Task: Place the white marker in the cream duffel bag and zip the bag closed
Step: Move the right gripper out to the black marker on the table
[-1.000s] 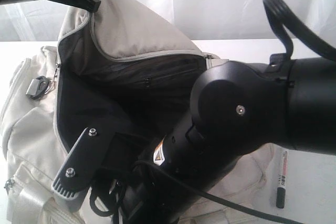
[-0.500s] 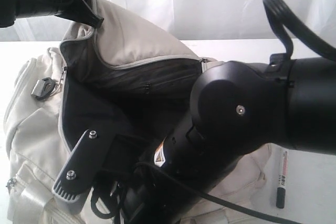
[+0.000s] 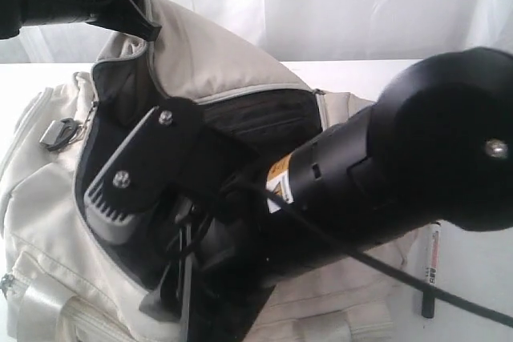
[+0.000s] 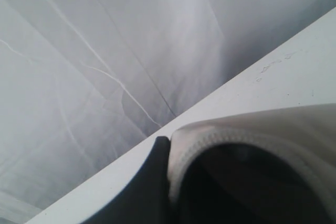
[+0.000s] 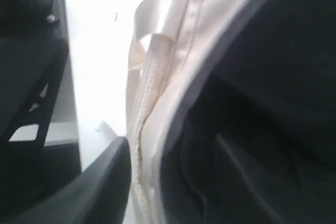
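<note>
We see a white curtain (image 3: 337, 6) filling the back of the exterior view from ten to two o'clock. It hangs in soft vertical folds, lit so brightly that the creases nearly wash out. Below it lies the white bench (image 3: 481, 278), with a marker toward four o'clock and bare at nine. In the left wrist view we find the curtain (image 4: 105, 51), wrinkled and greyer, meeting the bench (image 4: 294, 77), which carries a few faint specks. The light is pale and diffuse throughout.
</note>
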`<state>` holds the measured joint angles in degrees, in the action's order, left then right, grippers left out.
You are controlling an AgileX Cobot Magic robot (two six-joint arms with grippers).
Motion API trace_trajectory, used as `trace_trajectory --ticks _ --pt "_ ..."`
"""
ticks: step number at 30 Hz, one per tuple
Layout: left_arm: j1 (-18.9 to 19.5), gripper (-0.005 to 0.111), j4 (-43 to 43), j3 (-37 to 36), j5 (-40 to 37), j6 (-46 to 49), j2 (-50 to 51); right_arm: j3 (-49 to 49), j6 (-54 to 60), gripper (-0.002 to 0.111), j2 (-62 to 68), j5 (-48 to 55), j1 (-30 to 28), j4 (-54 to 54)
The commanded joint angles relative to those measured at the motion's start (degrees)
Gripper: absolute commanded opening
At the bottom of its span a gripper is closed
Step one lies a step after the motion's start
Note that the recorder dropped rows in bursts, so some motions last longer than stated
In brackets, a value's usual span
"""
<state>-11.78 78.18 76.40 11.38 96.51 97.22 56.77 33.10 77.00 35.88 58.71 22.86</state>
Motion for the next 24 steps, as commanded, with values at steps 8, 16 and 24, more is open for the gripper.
trace_trajectory --ticks 8,16,24 --pt "0.4 0.0 2.8 0.4 -0.7 -0.5 -0.8 -0.2 -56.9 0.045 -13.2 -3.9 -3.9 -45.9" --pt "0.4 0.0 4.0 0.4 -3.3 -0.3 -0.8 -2.1 -82.9 0.045 -17.4 23.8 -4.5 -64.9" --pt "0.4 0.0 4.0 0.4 -3.5 -0.3 -0.8 -16.1 -100.6 0.045 -17.4 18.3 -4.5 -64.8"
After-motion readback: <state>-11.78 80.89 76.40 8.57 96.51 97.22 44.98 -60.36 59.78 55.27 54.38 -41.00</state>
